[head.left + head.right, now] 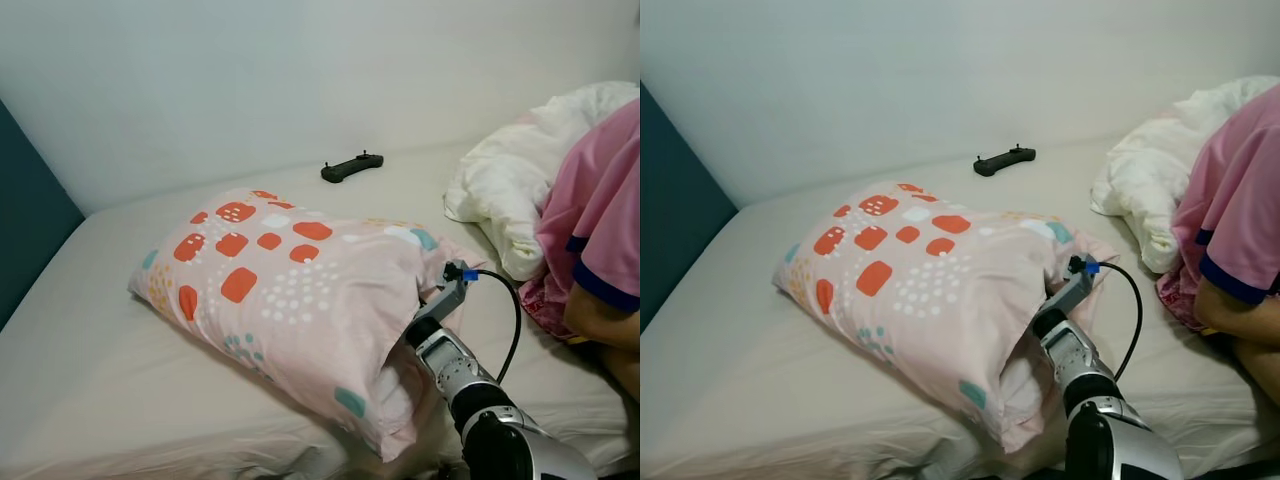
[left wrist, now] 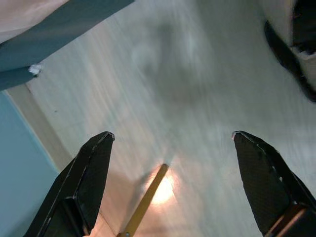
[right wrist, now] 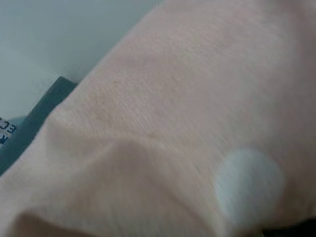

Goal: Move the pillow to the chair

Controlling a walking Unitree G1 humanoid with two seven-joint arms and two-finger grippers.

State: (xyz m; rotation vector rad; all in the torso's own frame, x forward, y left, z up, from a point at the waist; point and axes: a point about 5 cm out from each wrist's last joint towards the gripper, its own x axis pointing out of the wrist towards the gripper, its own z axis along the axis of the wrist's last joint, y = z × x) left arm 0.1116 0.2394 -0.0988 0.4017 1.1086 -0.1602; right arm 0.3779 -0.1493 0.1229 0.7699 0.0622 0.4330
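The right gripper [image 1: 420, 325] was buried in the pillow [image 1: 290, 290] at its 4 o'clock corner, grip state untellable, so it wanted deep fabric before lifting; the left gripper [image 2: 170, 143] hung released.

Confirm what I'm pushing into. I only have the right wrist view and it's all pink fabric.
Observer: That's the pillow, lying on the bed. Your right arm runs into its near right corner.
Operator: Anyone close to that arm?
Observer: Yes, a person in a pink top sits at the bed's right edge, just beyond the arm.
Operator: Where's the left?
Observer: The left gripper hangs over the floor, jaws wide apart and holding nothing.
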